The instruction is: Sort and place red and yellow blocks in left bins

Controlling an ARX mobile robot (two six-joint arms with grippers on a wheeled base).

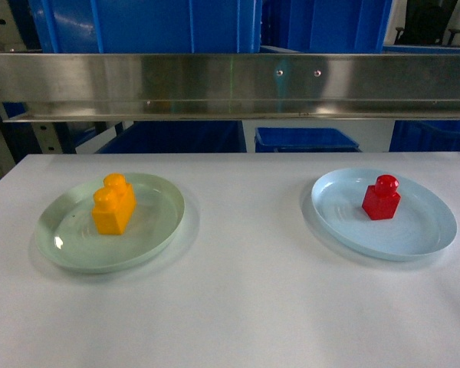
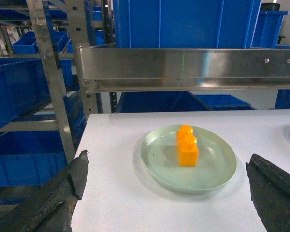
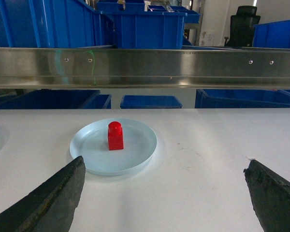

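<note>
**A:** Where do the blocks stand?

**B:** The yellow brick (image 1: 113,205) sits upright on a pale green plate (image 1: 77,249) at the left of the white table (image 1: 238,307). The red cube (image 1: 381,198) sits on a light blue plate (image 1: 422,238) at the right. The plates are well apart, with bare tabletop between them.

**A:** And the pincers?

**B:** Neither shows in the head view. Each wrist camera catches its own: the left gripper (image 2: 169,193) has its jaws spread wide and holds nothing, with the brick on its plate ahead, between the two fingers and clear of both. The right gripper (image 3: 164,193) is likewise spread and holding nothing, and the cube lies ahead of it, closer to the left finger's side, untouched.

**A:** So which step is this?

**B:** The start, by the look of it. Neither block is lifted, and both arms hang back from the plates.

**A:** What does the next move call for?

**B:** An approach, most likely: an arm goes forward and down until the fingers straddle a block, then closes across its flat sides below the studs. The glossy plastic may slip in a shallow pinch. Blue bins (image 2: 19,92) fill the racks behind a steel rail (image 1: 230,84) and down the left side; which of them takes which colour cannot be told from here.
</note>
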